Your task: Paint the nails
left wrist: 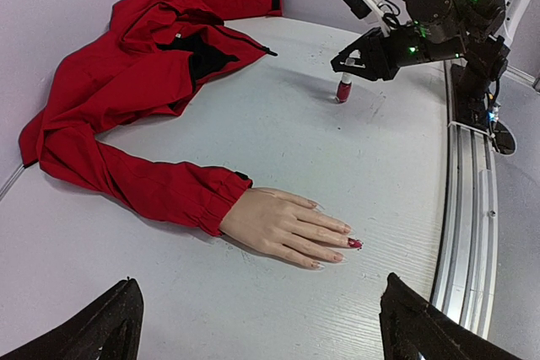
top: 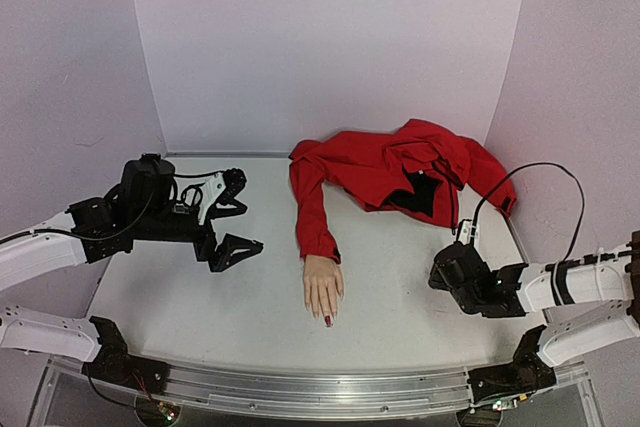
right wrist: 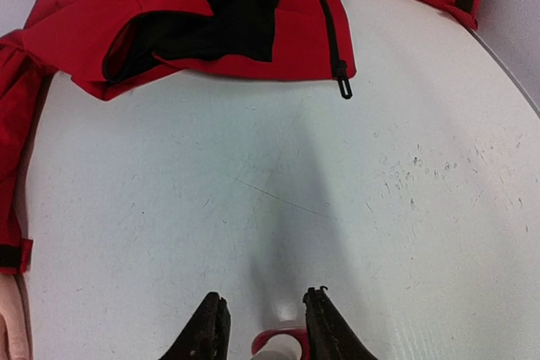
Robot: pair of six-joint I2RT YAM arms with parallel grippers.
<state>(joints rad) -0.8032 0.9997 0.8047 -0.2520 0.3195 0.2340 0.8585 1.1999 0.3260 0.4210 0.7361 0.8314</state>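
The mannequin hand (top: 322, 287) lies palm down on the white table, in a red sleeve (top: 312, 217). In the left wrist view (left wrist: 283, 223) one nail (left wrist: 354, 243) is dark red; the other nails look natural pink. The red nail also shows in the top view (top: 327, 321). The polish bottle (left wrist: 343, 90) stands upright to the hand's right. My right gripper (left wrist: 358, 61) hovers just over its white cap, jaws apart on either side of it (right wrist: 278, 345). My left gripper (top: 236, 224) is wide open and empty, left of the hand.
The red jacket (top: 400, 172) lies spread at the back of the table, its zipper pull (right wrist: 344, 90) on the surface. Pale walls enclose the table on three sides. A metal rail (left wrist: 468, 208) runs along the near edge.
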